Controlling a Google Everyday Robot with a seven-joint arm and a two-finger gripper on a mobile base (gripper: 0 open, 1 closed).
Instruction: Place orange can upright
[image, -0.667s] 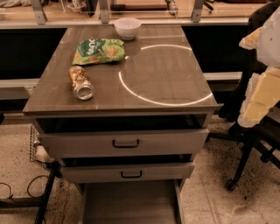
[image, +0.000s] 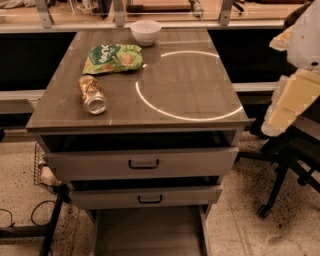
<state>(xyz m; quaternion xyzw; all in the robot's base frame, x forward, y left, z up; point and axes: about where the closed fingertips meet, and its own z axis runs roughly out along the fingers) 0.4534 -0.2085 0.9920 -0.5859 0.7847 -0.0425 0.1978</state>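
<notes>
The orange can (image: 92, 94) lies on its side on the left part of the grey cabinet top (image: 190, 90), its silver end facing the front edge. It is orange-gold with pale print. My gripper (image: 280, 117) hangs at the right edge of the camera view, beyond the cabinet's right side, at the end of a pale arm. It is far from the can and touches nothing on the top.
A green snack bag (image: 113, 58) lies just behind the can. A white bowl (image: 146, 31) stands at the back. Two drawers (image: 144, 164) below the top stand slightly open. A black office chair (image: 287, 165) is on the right, and cables (image: 30, 215) lie on the floor at the left.
The can, bag and bowl have not moved. My arm at the right has shifted slightly to the left.
</notes>
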